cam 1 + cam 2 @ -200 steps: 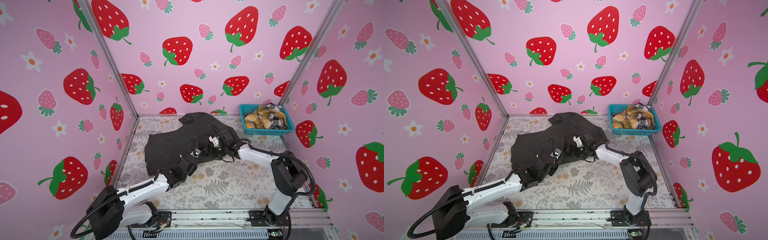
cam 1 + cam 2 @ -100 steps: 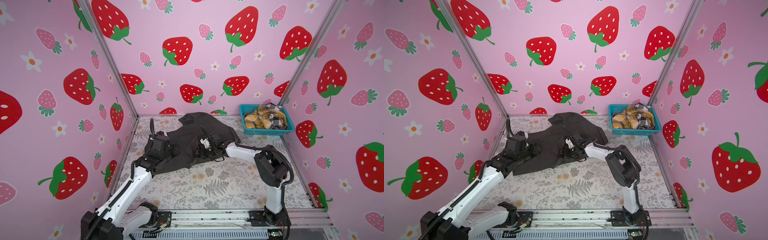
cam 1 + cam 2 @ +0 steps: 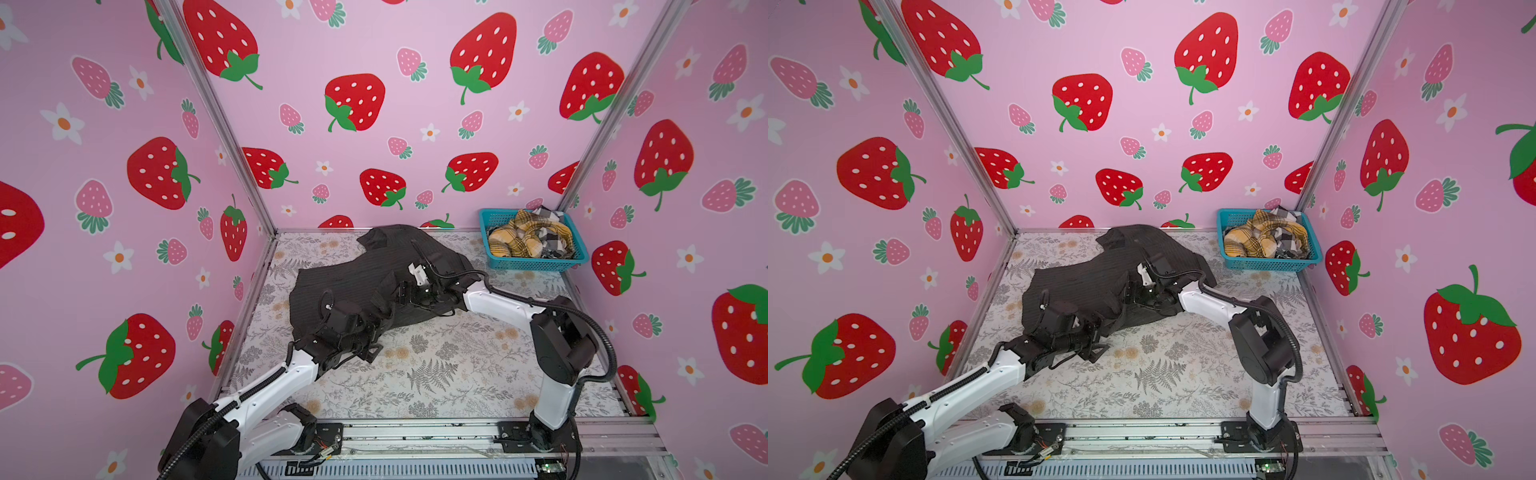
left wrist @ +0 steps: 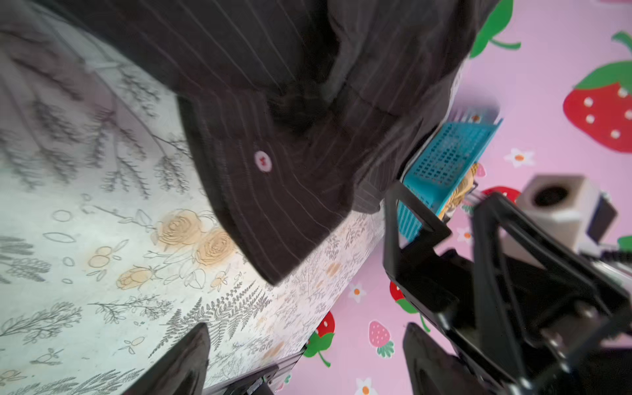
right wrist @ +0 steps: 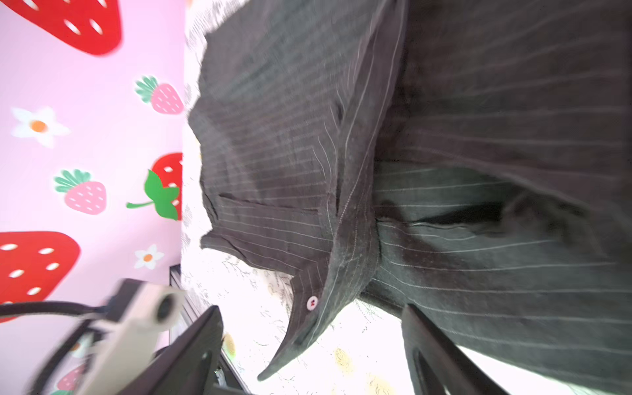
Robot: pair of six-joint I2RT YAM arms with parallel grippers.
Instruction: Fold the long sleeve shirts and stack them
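In both top views the teal mesh basket [image 3: 536,264] stands in the far right corner. A mustard plaid shirt [image 3: 519,243] fills most of it, and a black-and-white check shirt [image 3: 555,240] is bunched at its right end. Left of the basket, with a strip of floral table cover [image 3: 436,374] between them, the charcoal pinstripe shirt [image 3: 353,282] lies rumpled and partly folded over itself. The right gripper [image 3: 395,291] is low over the shirt's front part, and its arm crosses the cover in front of the basket. The left gripper [image 3: 372,351] is farther from the basket, at the shirt's front edge. In these views both sets of fingers are dark against the dark cloth, so their spread is hard to read.

In the left wrist view the left gripper [image 4: 304,330] has its jaws wide apart with nothing between them. Ahead of it a corner of the charcoal pinstripe shirt [image 4: 273,212], bearing a pale button [image 4: 262,160], hangs over the table cover. The basket [image 4: 448,160] shows beyond the shirt, partly blocked by the right arm's black gripper frame and pale wrist camera [image 4: 561,205].

In the right wrist view the right gripper [image 5: 311,307] is also spread wide and holds nothing. The shirt's buttoned strip tapers to a point that hangs between and beyond the fingers. The rest of the shirt fills much of the frame, and the basket is out of sight.
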